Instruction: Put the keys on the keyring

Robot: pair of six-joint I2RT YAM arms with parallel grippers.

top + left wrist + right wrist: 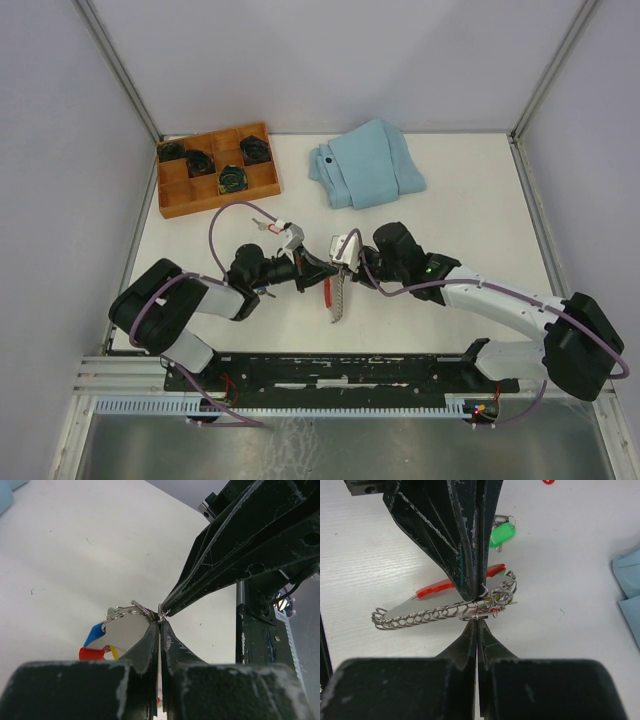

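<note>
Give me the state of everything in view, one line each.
left gripper: shut, pinching a loop of the keyring.
right gripper: shut, pinching the keyring at the same spot.
keyring: held between both grippers.
green-tagged key: lying loose, apart from the keyring.
blue cloth: folded, untouched.
wooden tray: dark items in four compartments.

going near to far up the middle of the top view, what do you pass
black mounting rail -> keyring -> blue cloth. The wooden tray is left out: it lies level with the cloth, off to the left.
</note>
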